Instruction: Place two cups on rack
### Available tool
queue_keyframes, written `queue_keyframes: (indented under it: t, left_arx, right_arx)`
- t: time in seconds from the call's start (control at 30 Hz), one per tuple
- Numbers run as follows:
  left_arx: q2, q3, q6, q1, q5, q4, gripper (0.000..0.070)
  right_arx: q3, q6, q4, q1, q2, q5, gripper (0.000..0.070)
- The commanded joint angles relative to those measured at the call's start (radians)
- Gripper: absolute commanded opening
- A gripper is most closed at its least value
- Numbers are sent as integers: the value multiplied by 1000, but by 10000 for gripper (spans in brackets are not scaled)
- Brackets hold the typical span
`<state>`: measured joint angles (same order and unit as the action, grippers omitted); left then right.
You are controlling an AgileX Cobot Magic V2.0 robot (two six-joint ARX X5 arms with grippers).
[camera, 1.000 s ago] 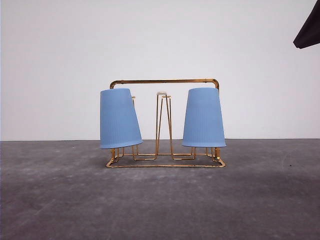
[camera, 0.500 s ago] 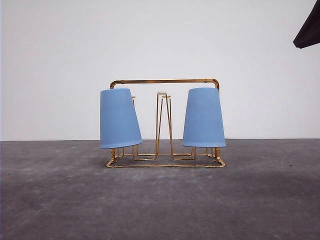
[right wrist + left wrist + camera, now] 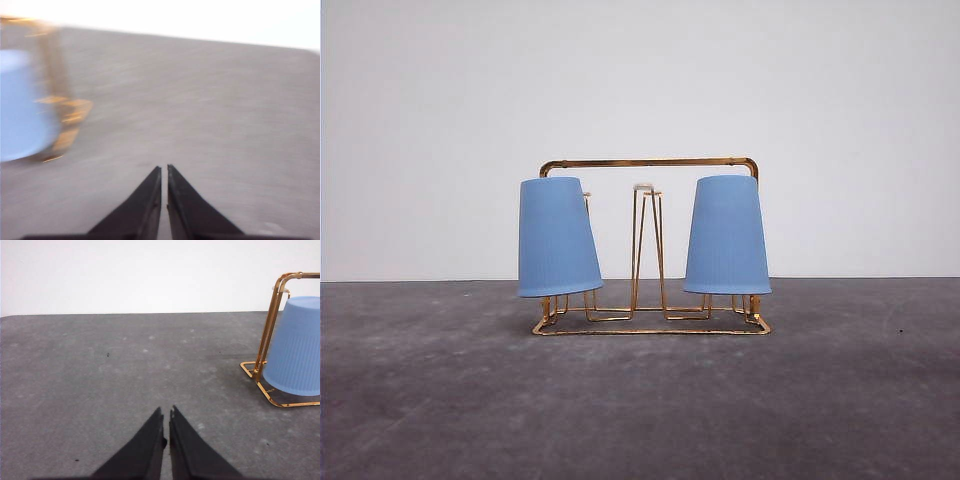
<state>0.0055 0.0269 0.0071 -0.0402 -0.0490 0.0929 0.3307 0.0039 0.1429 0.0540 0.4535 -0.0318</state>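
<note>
Two light-blue plastic tumblers, tapered and finely ribbed with no handles, sit upside down on the gold wire rack (image 3: 650,245), which stands on the dark grey, mottled worktop (image 3: 640,400) in front of a plain white wall (image 3: 640,80). The left tumbler (image 3: 557,238) hangs over a prong at the rack's left end and tilts, its wide mouth swung slightly toward the right and lifted clear of the base wire. The right tumbler (image 3: 727,236) sits over a prong at the right end and stands nearly upright, its rim just above the flat base. Between them a narrow hairpin prong with a white tip (image 3: 643,187) rises bare. The rack's frame is a thin rectangular arch with rounded corners, and the tops of both tumblers come nearly to its top bar.

In the left wrist view the rack's end (image 3: 272,340) and one tumbler (image 3: 295,352) stand well apart from the left gripper (image 3: 166,415); its black, pointed fingers (image 3: 147,440) are nearly together with only a thin slit between them, and they grip nothing, hovering over bare worktop. The right wrist view is motion-blurred: a tumbler (image 3: 22,105) and gold wire (image 3: 65,110) smear at one side, away from the right gripper (image 3: 164,170), whose black fingers (image 3: 187,205) likewise show only a hairline gap and have hold of nothing.
</note>
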Motion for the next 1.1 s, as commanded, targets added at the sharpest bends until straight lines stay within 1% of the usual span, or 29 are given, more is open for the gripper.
queue_keyframes:
  t: [0.0,0.1,0.33,0.43,0.6,0.8,0.97,1.07]
  left_arx:
    - [-1,-13,-3,0,1,-11,0]
    - [-1,-13,-3,0,1,-11,0]
    - [-1,-13,-3,0,1,-11,0]
    - [-1,-13,-3,0,1,-11,0]
    - [-1,-13,-3,0,1,-11,0]
    - [-1,-13,-3,0,1,-11,0]
    - [-1,-13,-3,0,1,-11,0]
    - [-1,-13,-3,0,1,-11,0]
  right_arx:
    - [-60,-15,-61,-33,-30,-4,18]
    - [-171,-11,-109,-83,-109,-4,19]
    - [-315,-6,-88,-120,-349,-3,19]
    - [-319,12,5,-130,-455,-5,19]
    - [-319,15,16,-136,-450,-14,19]
    - [-319,22,15,-135,-450,-3,19]
    - [-319,19,15,-121,-450,108,19]
    - [-319,14,15,-116,-450,105,19]
